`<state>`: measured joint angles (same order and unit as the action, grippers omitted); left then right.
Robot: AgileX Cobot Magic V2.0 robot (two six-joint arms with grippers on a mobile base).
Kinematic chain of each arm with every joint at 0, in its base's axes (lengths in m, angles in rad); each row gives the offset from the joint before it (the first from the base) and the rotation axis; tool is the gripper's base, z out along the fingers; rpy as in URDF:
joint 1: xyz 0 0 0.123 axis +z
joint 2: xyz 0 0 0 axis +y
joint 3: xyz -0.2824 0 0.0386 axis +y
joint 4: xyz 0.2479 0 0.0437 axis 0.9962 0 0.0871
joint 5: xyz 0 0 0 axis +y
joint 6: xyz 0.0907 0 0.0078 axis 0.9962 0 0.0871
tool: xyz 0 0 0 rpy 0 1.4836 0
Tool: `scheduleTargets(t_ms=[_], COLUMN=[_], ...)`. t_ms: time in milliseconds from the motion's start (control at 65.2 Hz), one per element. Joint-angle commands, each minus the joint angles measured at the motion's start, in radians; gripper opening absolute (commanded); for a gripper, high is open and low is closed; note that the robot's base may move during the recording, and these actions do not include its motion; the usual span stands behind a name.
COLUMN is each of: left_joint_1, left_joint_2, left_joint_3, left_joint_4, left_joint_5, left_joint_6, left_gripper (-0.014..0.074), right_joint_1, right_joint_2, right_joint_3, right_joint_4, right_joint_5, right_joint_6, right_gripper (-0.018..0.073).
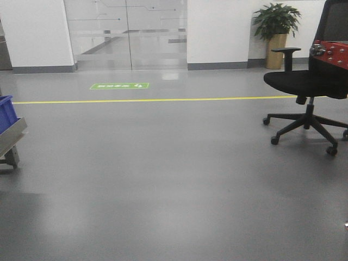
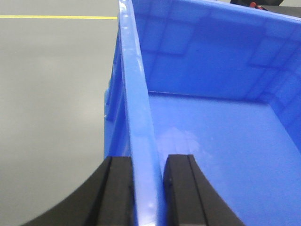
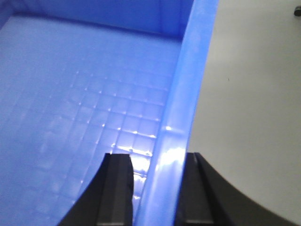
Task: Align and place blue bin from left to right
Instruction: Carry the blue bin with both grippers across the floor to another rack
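In the left wrist view the blue bin [image 2: 221, 155] fills the middle and right of the frame, empty inside. My left gripper [image 2: 148, 188] is shut on the bin's left wall, one black finger outside and one inside. The right wrist view shows the same bin [image 3: 70, 94] from its other side, its gridded floor shining. There my right gripper [image 3: 157, 188] is shut on the right wall, with its fingers on either side of the rim. Grey floor shows beyond both walls. Neither gripper nor the held bin appears in the front view.
Another blue bin [image 1: 5, 113] sits on a grey cart [image 1: 12, 138] at the left edge. A black office chair [image 1: 307, 87] with a red object [image 1: 331, 53] on it stands at the right. A yellow floor line [image 1: 152, 100], glass doors [image 1: 128, 32] and a potted plant [image 1: 277, 32] lie ahead.
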<state>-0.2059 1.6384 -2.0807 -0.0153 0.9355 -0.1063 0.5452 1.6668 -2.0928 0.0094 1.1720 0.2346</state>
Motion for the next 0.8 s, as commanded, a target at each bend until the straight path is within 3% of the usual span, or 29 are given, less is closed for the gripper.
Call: scheduleTargets(t_ms=[0, 782], left_joint_1=[0.002, 0.002], left_joint_2=[-0.026, -0.026], left_joint_3=[-0.015, -0.015], left_joint_4=[0.024, 0.024], left_joint_5=[-0.123, -0.123], left_joint_6=[0.017, 0.017], left_gripper=[-0.0111, -0.0111], right_joint_1=[-0.005, -0.005], right_joint_2=[-0.026, -0.026], right_joint_3=[-0.012, -0.012], right_joint_4=[-0.033, -0.033], right_joint_5=[-0.066, -0.066], right_joint_6=[-0.041, -0.041], right_gripper=[-0.0151, -0.0151])
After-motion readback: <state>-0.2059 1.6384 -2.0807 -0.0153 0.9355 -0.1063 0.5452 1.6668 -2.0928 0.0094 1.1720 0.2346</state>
